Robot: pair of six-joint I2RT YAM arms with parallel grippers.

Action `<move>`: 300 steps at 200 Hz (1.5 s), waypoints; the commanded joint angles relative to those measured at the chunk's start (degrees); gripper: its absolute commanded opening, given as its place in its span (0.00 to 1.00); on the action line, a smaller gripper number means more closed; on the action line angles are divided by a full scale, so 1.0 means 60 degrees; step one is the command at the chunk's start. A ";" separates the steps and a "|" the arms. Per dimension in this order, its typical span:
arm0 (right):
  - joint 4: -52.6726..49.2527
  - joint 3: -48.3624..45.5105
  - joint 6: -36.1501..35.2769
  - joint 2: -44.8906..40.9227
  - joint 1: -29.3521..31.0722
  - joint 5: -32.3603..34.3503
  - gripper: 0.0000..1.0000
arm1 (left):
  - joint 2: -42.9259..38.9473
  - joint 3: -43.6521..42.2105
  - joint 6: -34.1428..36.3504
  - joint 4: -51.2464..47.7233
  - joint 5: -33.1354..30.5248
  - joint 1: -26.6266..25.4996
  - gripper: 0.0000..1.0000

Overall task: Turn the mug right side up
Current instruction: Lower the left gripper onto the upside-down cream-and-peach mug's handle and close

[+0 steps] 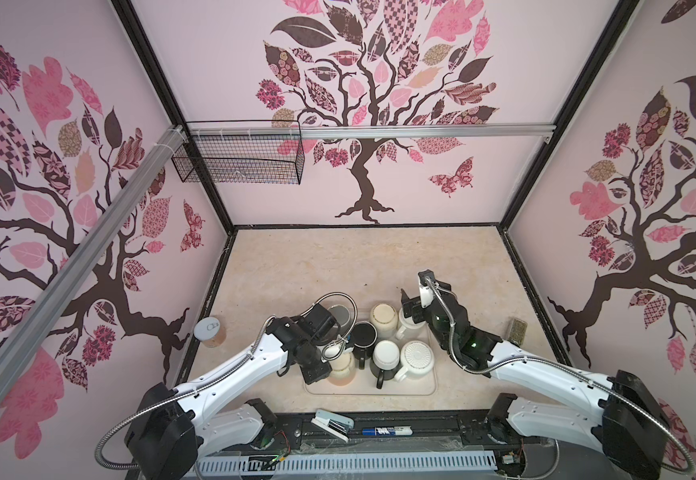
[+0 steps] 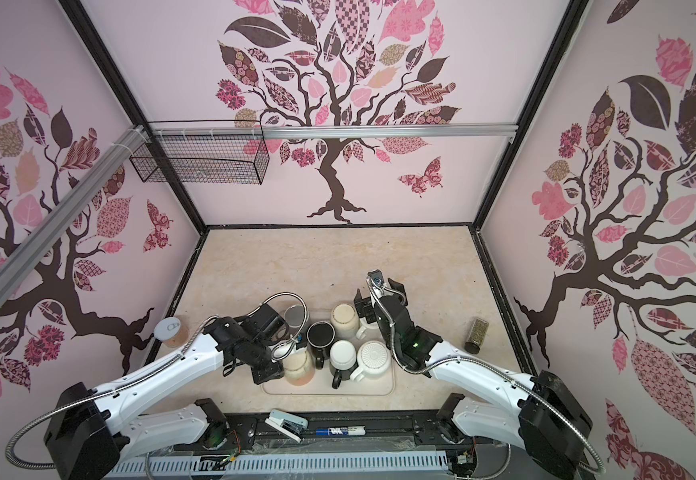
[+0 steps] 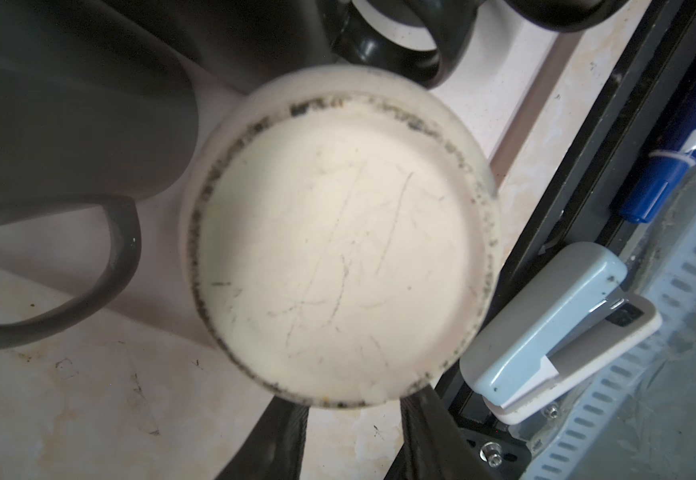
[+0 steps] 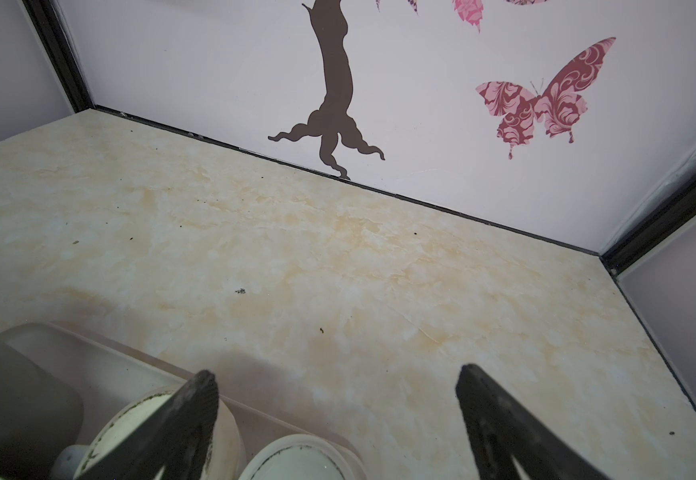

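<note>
Cream ceramic, scuffed and ringed with dark marks, fills the left wrist view: it is the upturned base of the cream mug (image 3: 338, 249), which stands upside down in the near left corner of the tray (image 1: 379, 391), with its bottom facing the camera. In both top views it sits among other mugs on that tray, close beside a dark mug (image 3: 68, 124) whose handle loops out over the tray floor. The left gripper (image 3: 354, 415) is right at the cream mug's side, with its two black fingers partly apart and their tips disappearing behind the edge of the base. Whether they pinch any part of the mug cannot be told. The right gripper (image 4: 336, 372) hangs above the far right end of the tray, its fingers spread wide with bare table (image 4: 338, 257), the tray's corner and the base of a white mug showing between them. A pale blue stapler (image 3: 546, 324) and a blue marker (image 3: 662, 174) lie on the black rail in front of the tray.
</note>
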 commanded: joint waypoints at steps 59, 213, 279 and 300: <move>0.0212 -0.0008 -0.0037 0.0069 0.0031 0.0014 0.93 | 0.1581 -0.0039 0.0081 0.0834 0.0009 -0.0084 0.35; 0.0183 0.0031 0.0125 0.0067 0.0017 -0.0127 0.93 | 0.1711 0.0005 -0.0459 0.1178 -0.1280 -0.0127 0.28; 0.0197 -0.0016 0.0173 -0.0094 0.0027 -0.0167 0.92 | 0.1680 -0.0010 -0.0659 0.1295 -0.1142 -0.0211 0.20; 0.0154 -0.0012 0.0225 -0.0124 0.0025 -0.0203 0.92 | 0.1586 -0.0009 -0.0683 0.1261 -0.1165 -0.0271 0.14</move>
